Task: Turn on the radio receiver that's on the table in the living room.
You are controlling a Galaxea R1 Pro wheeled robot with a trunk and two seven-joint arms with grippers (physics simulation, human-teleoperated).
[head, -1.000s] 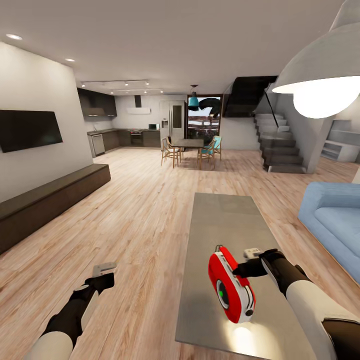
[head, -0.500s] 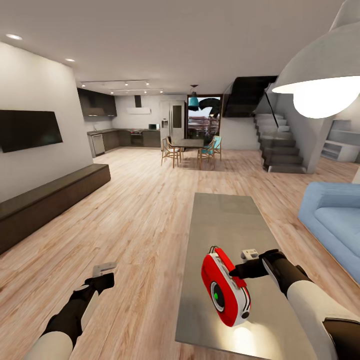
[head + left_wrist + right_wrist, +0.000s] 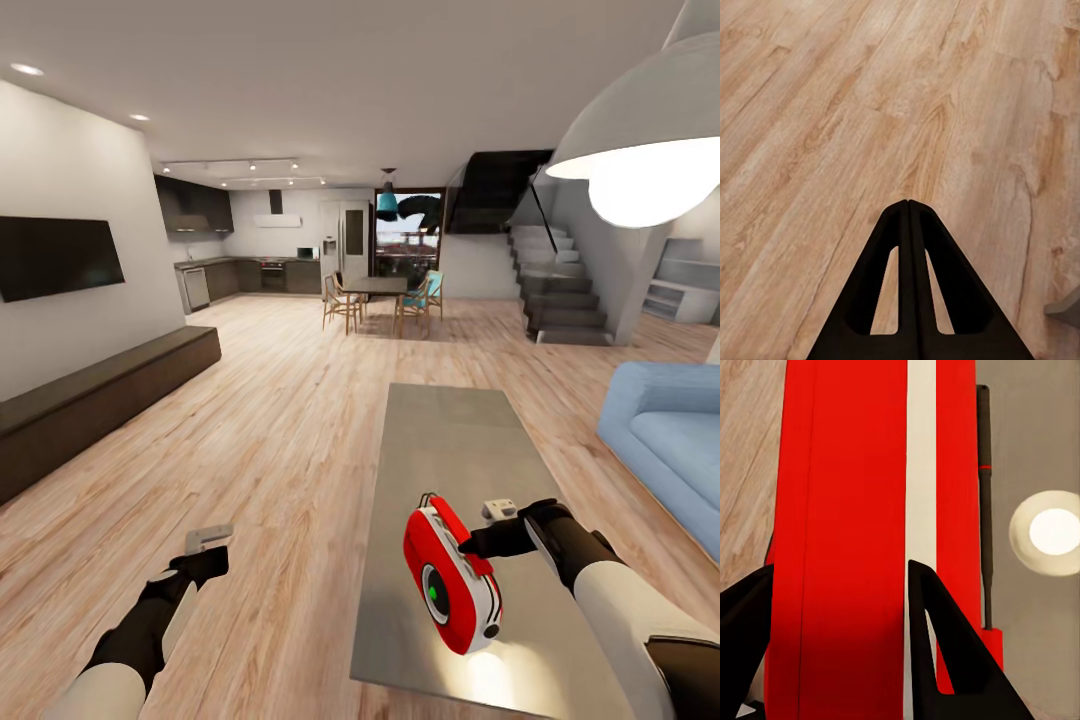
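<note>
Red radio receiver point(image 3: 452, 580) with white trim, perhaps green-centred dial; grey-beige table point(image 3: 450, 440).

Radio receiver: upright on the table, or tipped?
Tipped. The radio receiver leans, dial face toward the camera, over the table, with the right tool closed on its body.

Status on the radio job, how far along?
Done: the robot is at the long grey-beige coffee table, and the right gripper has reached the small red, white-trimmed radio receiver. In hand: its fingers straddle the red body, which stands tilted over the tabletop. Switching it on looks done too; a green light shows in its dial. The left gripper hangs shut over the wooden floor.
</note>
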